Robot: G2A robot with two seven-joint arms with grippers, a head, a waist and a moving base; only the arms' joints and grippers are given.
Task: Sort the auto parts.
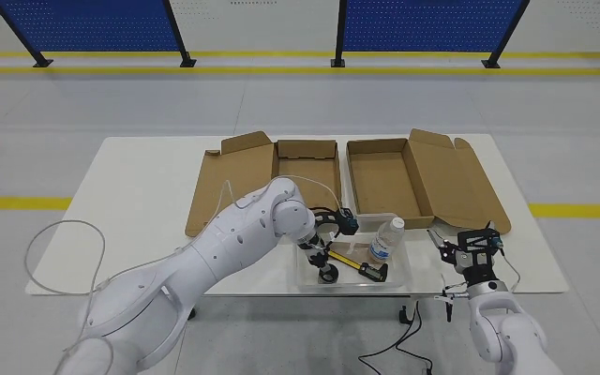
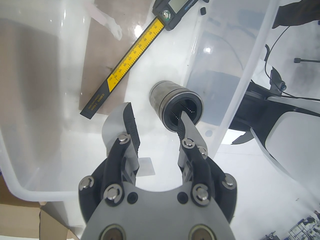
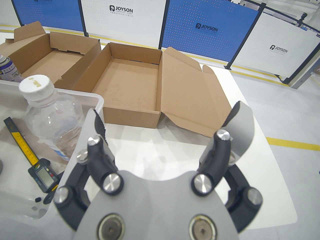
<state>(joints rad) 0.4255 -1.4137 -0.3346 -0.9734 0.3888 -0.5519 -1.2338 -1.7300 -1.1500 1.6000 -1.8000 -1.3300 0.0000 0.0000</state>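
Note:
A steel linear bearing (image 2: 172,101) lies in the clear plastic bin (image 2: 252,58), also seen as a dark ring (image 1: 327,274) in the top view. My left gripper (image 2: 156,116) is open inside the bin. One fingertip (image 2: 183,122) pokes into the bearing's bore, while the other finger (image 2: 130,121) stands outside, apart from its wall. A black and yellow digital caliper (image 2: 140,48) lies just beyond, on a brown sheet. My right gripper (image 3: 166,118) is open with nothing in it, well above the table right of the bin (image 1: 473,248).
A clear water bottle (image 3: 52,121) stands in the bin's right part, near a small clear plastic piece (image 2: 105,22) and a tiny black screw (image 2: 203,11). Two open cardboard boxes (image 1: 307,173) (image 1: 384,183) sit behind the bin. A spray can (image 3: 6,68) shows at the edge.

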